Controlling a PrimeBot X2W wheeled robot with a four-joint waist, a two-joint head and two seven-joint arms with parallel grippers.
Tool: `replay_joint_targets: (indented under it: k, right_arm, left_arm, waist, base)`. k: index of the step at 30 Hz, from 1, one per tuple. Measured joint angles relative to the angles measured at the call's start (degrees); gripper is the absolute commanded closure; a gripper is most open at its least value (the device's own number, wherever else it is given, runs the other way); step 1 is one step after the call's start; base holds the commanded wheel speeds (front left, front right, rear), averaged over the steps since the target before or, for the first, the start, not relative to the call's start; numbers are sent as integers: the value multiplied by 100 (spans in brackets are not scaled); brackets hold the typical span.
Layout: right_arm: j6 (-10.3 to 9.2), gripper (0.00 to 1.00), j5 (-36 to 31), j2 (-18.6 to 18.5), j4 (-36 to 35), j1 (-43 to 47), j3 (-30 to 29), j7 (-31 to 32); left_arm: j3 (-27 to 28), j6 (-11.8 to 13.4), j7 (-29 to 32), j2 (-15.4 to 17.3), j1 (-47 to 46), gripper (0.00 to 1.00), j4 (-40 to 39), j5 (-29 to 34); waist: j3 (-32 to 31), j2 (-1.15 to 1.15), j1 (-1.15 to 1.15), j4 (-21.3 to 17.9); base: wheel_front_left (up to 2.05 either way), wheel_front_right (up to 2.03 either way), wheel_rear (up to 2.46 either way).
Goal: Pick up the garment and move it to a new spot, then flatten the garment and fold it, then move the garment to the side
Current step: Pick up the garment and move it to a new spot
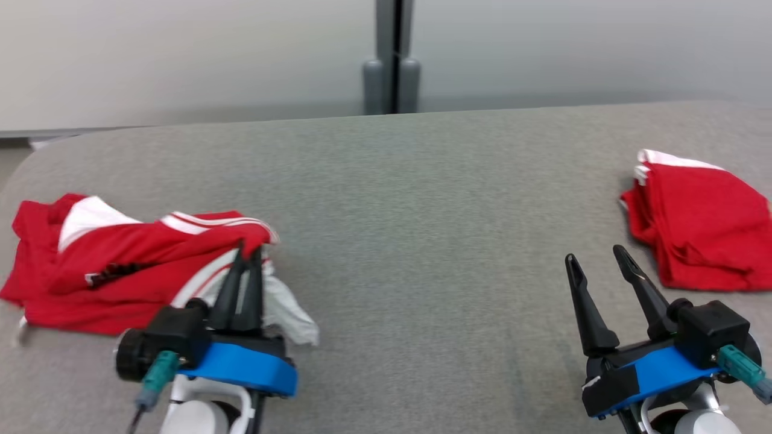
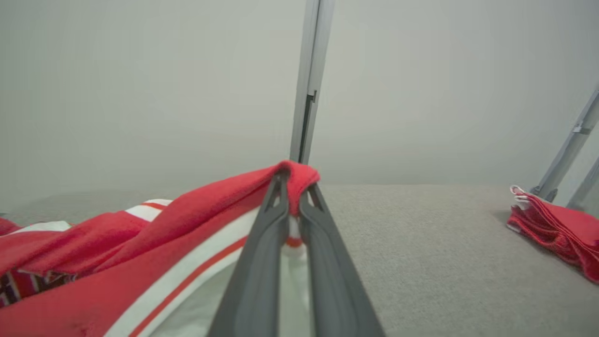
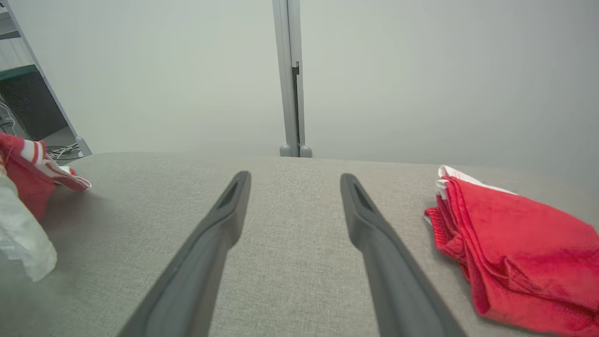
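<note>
A crumpled red garment (image 1: 108,271) with white stripes and a white lining lies at the left of the grey table (image 1: 422,211). My left gripper (image 1: 248,252) is shut on a red fold at its right edge; the left wrist view shows that fold (image 2: 299,180) pinched between the fingertips and lifted a little, the garment (image 2: 117,252) trailing down to the left. My right gripper (image 1: 597,256) stands open over bare table at the lower right, with nothing between its fingers (image 3: 224,220). In the right wrist view the garment (image 3: 28,182) sits at the far left.
A second red cloth, folded (image 1: 702,226), lies at the table's right edge, just right of my right gripper; it also shows as a folded cloth (image 3: 519,243) in the right wrist view. A grey post (image 1: 392,57) stands behind the table against a pale wall.
</note>
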Motion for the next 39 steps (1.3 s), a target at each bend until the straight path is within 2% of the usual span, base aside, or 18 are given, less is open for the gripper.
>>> replay_joint_targets:
  k: [11, 16, 21, 22, 23, 31, 33, 39]
  right_arm:
    - [0, 0, 68, 48, 59, -109, -48, -186]
    - [0, 0, 170, 59, 170, -220, -62, -336]
    - [0, 0, 361, 62, 315, -374, -21, -516]
    - [0, 0, 369, 62, 347, -398, -16, -554]
    - [0, 0, 381, 63, 387, -419, -16, -589]
    - [0, 0, 303, 66, 558, -454, -114, -644]
    - [0, 0, 261, 65, 557, -456, -127, -631]
    - [0, 0, 134, 66, 502, -382, -209, -486]
  left_arm:
    - [-1926, -216, 88, -77, -910, 100, 37, -180]
    - [-2718, -238, 82, -82, -1327, 100, 172, -394]
    - [-3203, -241, 122, -82, -1592, 100, 631, -479]
    - [-3270, -241, 111, -81, -1633, 33, 720, -488]
    - [-3328, -242, 73, -79, -1675, 0, 787, -486]
    - [-3368, -247, -446, -24, -1922, 0, 706, -454]
    - [-3210, -123, -505, 35, -1917, 0, 616, -474]
    - [-2431, 452, -580, 407, -1618, 0, 532, -664]
  waist:
    - [535, 1, 1, -1149]
    - [923, 2, 1, -1460]
    - [1241, 2, 2, -1624]
    - [1277, 2, 2, -1629]
    - [1292, 3, 2, -1623]
    - [998, 2, 0, -1241]
    - [855, 2, 0, -1093]
    - [446, 2, -1, -635]
  base:
    - [0, 0, 0]
    - [0, 0, 0]
    - [0, 0, 0]
    - [0, 0, 0]
    - [0, 0, 0]
    - [0, 0, 0]
    - [0, 0, 0]
    - [0, 0, 0]
